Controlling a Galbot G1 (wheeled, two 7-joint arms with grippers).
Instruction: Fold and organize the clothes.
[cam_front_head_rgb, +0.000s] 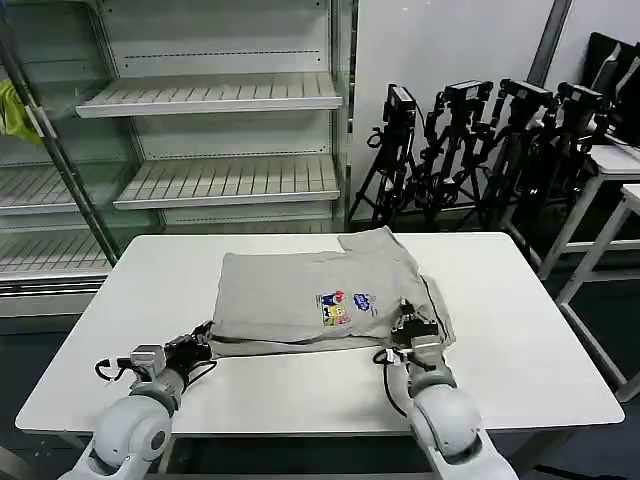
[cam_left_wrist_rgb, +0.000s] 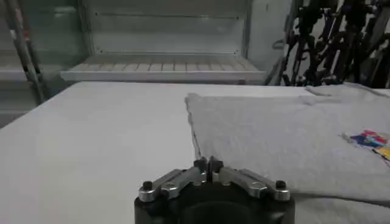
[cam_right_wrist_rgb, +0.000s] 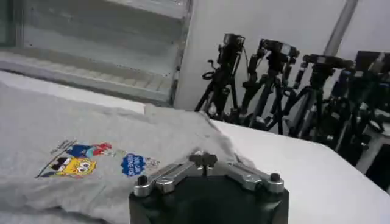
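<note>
Lying mid-table (cam_front_head_rgb: 520, 330), grey T-shirt (cam_front_head_rgb: 300, 295) partly folded, long axis running left-right, print (cam_front_head_rgb: 335, 308) facing up. Left gripper (cam_front_head_rgb: 197, 346) at shirt's near-left corner, right gripper (cam_front_head_rgb: 413, 325) at near-right corner; both equally near. Fingertips of each pressed together at hem; whether cloth is pinched, cannot tell. Next fold likely goes away from robot.
</note>
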